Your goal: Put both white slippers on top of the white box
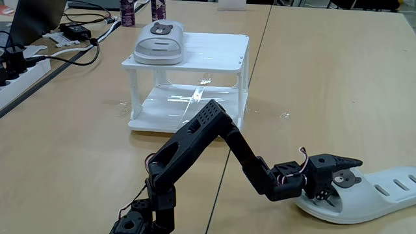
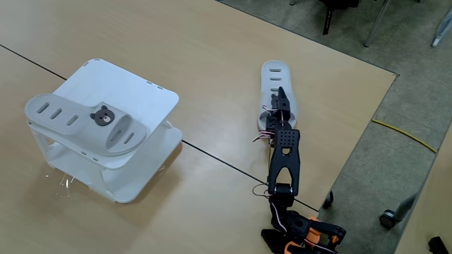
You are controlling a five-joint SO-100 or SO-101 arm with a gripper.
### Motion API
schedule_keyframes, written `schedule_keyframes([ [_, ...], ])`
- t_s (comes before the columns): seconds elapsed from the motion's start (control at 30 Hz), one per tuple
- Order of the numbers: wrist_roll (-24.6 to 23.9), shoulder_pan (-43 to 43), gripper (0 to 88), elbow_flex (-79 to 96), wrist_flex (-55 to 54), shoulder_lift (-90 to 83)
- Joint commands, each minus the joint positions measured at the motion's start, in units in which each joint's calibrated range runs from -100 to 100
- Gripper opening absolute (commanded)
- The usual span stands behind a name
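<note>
Black two-finger claw (image 1: 343, 174) is down over the strap end of a white foam slide slipper with a slotted footbed (image 1: 383, 188) lying flat on the light wooden bench (image 1: 312, 78); in the other fixed view the claw (image 2: 280, 104) sits over that slipper (image 2: 275, 76) mid-length, fingers pointing along it. Fingers are still partly open, closing around the strap with the brown bear-face badge (image 1: 348, 181) right at the tips. Black arm (image 1: 214, 140) runs back from the claw to its base at the bench edge. Well away from the claw, across the bench seam, stands the white plastic two-tier open rack (image 1: 221, 55), (image 2: 141, 99). Second white bear-badge slipper (image 1: 159, 42), (image 2: 85, 127) lies flat on the rack's top, overhanging one edge. Beyond the rack: black cables and a power adapter (image 1: 78, 31).
</note>
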Motion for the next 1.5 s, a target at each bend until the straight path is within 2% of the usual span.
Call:
schedule_keyframes([
  [0.0, 0.42, 0.0, 24.2, -2.85, 0.3, -1.44],
  [0.07, 0.42, -0.41, 0.8, -2.67, 0.3, -1.52],
  [0.27, 0.42, -1.56, 0.8, -6.73, 1.25, -3.29],
  [0.37, 0.42, -1.64, 0.8, -16.38, 18.16, -11.28],
  [0.43, 0.42, -1.72, 0.8, -27.3, 39.21, -18.6],
  [0.5, 0.42, -2.63, 0.8, -37.04, 54.14, -23.48],
  [0.63, 0.42, -4.19, 0.8, -49.76, 68.37, -30.89],
  [0.97, 0.42, -6.41, 0.8, -53.37, 77.69, -56.3],
  [1.17, 0.42, -6.41, 0.8, -52.65, 85.2, -64.8],
  [1.27, 0.42, -6.58, 0.8, -47.87, 85.63, -66.73],
  [1.47, 0.42, -18.99, 0.8, -41.91, 85.37, -65.55],
])
